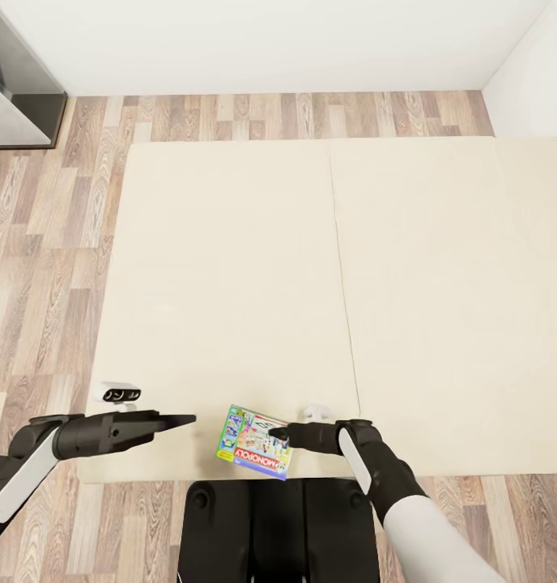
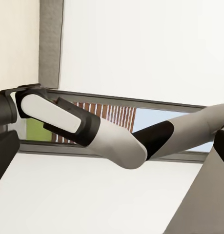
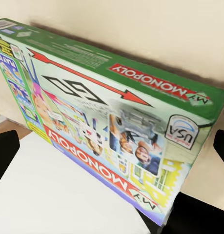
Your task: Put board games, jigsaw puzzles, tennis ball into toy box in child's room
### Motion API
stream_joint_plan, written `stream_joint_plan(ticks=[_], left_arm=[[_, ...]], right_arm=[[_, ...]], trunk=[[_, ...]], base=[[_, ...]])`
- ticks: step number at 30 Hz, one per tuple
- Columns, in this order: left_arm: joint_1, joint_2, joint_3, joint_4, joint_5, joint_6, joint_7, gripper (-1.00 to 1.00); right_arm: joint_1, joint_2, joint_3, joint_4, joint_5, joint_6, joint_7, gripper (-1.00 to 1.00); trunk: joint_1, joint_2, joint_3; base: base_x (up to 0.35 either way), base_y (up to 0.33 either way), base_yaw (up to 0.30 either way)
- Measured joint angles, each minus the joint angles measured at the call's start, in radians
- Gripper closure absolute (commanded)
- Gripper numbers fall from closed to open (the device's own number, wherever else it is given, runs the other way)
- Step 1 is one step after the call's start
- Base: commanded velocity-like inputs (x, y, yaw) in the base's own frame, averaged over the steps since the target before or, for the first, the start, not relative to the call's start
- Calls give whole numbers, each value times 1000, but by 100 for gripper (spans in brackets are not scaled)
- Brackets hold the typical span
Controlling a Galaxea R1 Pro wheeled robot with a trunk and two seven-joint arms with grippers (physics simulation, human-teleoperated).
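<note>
Cream mattress of the wide bed spreads ahead of me over pale wood-plank floor, with one of the bed's board games, a green flat Monopoly box with a busy printed lid, lying at its near edge, at about six o'clock from the bed's middle. My right hand is at the box's three o'clock side, its dark fingertips touching or overlapping the box edge. From the right wrist camera the Monopoly box sits between the two dark fingers, which stand apart on either side, so I read that hand as released, bracketing the box and not yet clamped. My left hand hovers at the box's nine o'clock, well apart from it; whether it is clenched I cannot tell. I judge the step to be the pick-up of this first bed game. Next I need to close the right hand squarely across the box, lift, and carry it to the toy box.
</note>
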State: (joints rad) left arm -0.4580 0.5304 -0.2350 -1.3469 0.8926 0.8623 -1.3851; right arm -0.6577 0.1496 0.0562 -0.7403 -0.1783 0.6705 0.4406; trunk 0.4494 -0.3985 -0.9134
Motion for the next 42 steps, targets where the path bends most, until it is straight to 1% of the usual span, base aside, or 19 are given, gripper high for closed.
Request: stream_joint_plan(ticks=[10, 14, 20, 35, 42], left_arm=[[0, -1, 6, 0, -2, -1, 0, -100], [0, -1, 6, 0, -2, -1, 0, -100], [0, -1, 6, 0, -2, -1, 0, -100], [1, -1, 6, 1, -2, 0, 1, -100], [0, -1, 6, 1, -2, -1, 1, -100]], right_arm=[[1, 12, -3, 12, -4, 2, 3, -100], [0, 25, -3, 13, -6, 0, 18, -100], [0, 25, -3, 13, -6, -7, 35, -100], [0, 25, -3, 13, -5, -17, 37, -100], [1, 25, 0, 13, -3, -49, 38, -100]], trunk=[[0, 0, 0], [0, 0, 0], [0, 0, 0], [0, 0, 0], [0, 0, 0]], base=[[0, 0, 0], [0, 0, 0], [0, 0, 0], [0, 0, 0], [0, 0, 0]])
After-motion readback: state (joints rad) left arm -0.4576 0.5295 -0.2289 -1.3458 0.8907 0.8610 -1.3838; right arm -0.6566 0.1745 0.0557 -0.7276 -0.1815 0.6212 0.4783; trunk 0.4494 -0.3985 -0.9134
